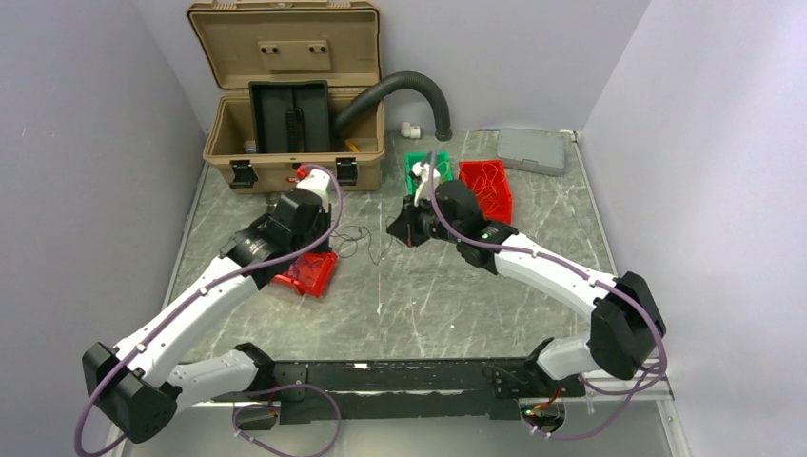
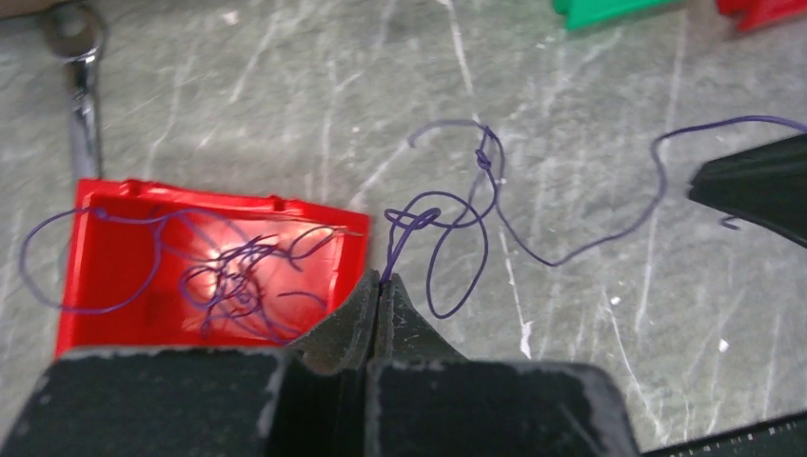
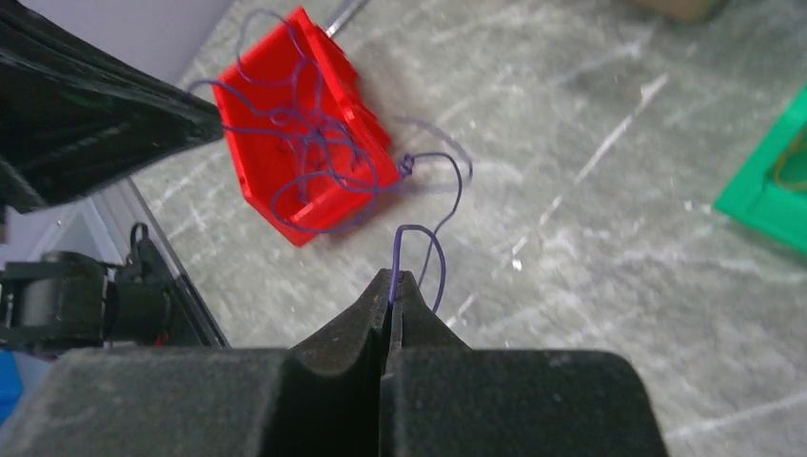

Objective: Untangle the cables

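Note:
The cables are hair-thin purple wires, dark in the top view (image 1: pixel 357 243), lying between my two grippers. My left gripper (image 2: pixel 383 279) is shut on one looping strand (image 2: pixel 457 257). That strand runs through a small knot (image 2: pixel 485 157) and on toward the right gripper's finger (image 2: pixel 752 186). More strands lie tangled (image 2: pixel 238 286) in a small red bin (image 2: pixel 114 305). My right gripper (image 3: pixel 392 276) is shut on a strand (image 3: pixel 433 252) that leads to the knot (image 3: pixel 407 164) beside the red bin (image 3: pixel 257 186). In the top view the left gripper (image 1: pixel 331 248) and the right gripper (image 1: pixel 392 231) face each other.
An open tan toolbox (image 1: pixel 295 105) with a black corrugated hose (image 1: pixel 400 90) stands at the back. A green bin (image 1: pixel 423 171), a second red bin (image 1: pixel 487 186) and a grey case (image 1: pixel 533 149) sit at the back right. A wrench (image 2: pixel 84 95) lies by the small red bin.

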`<state>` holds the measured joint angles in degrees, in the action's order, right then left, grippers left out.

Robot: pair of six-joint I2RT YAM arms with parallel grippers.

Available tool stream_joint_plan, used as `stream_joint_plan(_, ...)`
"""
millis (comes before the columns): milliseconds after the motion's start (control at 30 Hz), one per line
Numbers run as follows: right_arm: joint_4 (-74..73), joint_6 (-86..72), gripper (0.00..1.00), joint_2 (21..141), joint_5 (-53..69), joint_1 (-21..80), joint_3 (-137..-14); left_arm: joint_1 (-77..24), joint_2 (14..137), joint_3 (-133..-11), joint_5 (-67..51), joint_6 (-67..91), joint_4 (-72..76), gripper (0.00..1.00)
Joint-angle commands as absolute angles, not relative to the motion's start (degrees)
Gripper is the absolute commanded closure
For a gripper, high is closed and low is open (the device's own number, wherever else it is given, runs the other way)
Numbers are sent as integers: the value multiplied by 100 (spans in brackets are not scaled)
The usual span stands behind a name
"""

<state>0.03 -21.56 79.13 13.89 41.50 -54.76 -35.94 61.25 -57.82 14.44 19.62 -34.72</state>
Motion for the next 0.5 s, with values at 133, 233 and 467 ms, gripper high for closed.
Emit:
stream_joint_plan(133, 207, -1921, 100, 8925, 1207, 4621, -6963, -2906, 5725, -6031, 2328, 2446, -4289, 100)
stream_joint_plan(233, 242, -1901, 100, 9397, 1289, 4731, -7462, -2615, 5781, -6090, 2476, 2539, -4439, 100)
stream_joint_plan(467, 228, -1887, 100, 9994, 1390, 5111, -8261, -2280, 5774, -6325, 2868, 2752, -5091, 100)
